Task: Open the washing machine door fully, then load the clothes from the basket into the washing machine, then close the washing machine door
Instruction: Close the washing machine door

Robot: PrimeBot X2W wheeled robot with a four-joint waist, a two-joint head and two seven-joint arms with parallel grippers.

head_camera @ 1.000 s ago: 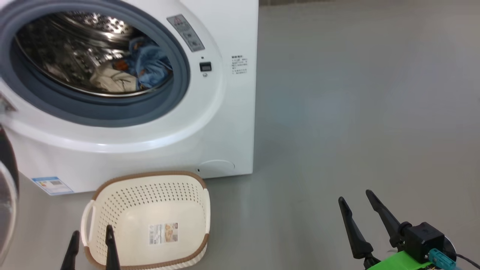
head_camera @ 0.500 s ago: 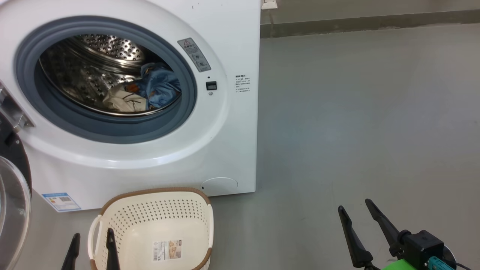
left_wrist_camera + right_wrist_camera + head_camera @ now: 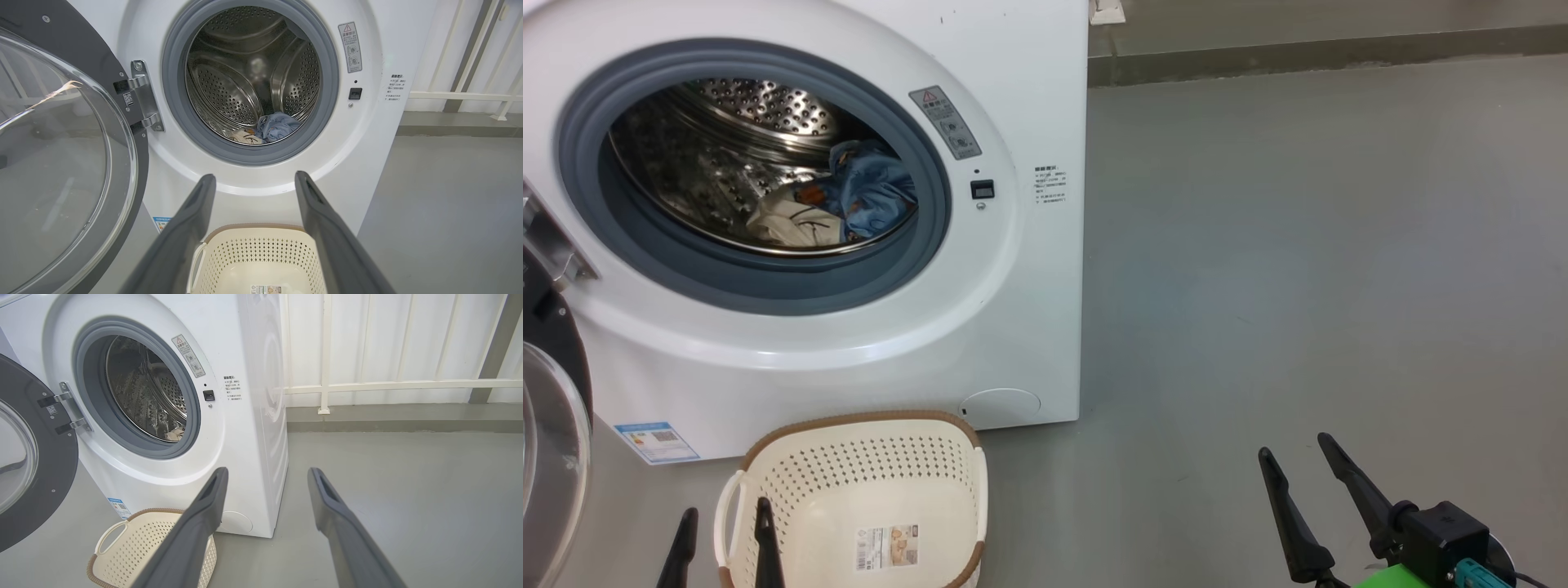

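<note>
1 washing machine [image 3: 1029, 310], 1 washing machine door [image 3: 61, 163] at its left edge, 1 basket [image 3: 866, 465] in front of it, 2 clothes pieces inside its drum [image 3: 752, 114]: 1 blue garment [image 3: 870, 188], 1 cream cloth [image 3: 784, 224]; 2 grippers: left gripper [image 3: 725, 508], right gripper [image 3: 1294, 446]

Head view looks forward and down, near the washing machine [image 3: 1029, 327] and basket [image 3: 866, 469]; left wrist view faces both squarely, right wrist view obliquely from the right; all three share them.
</note>
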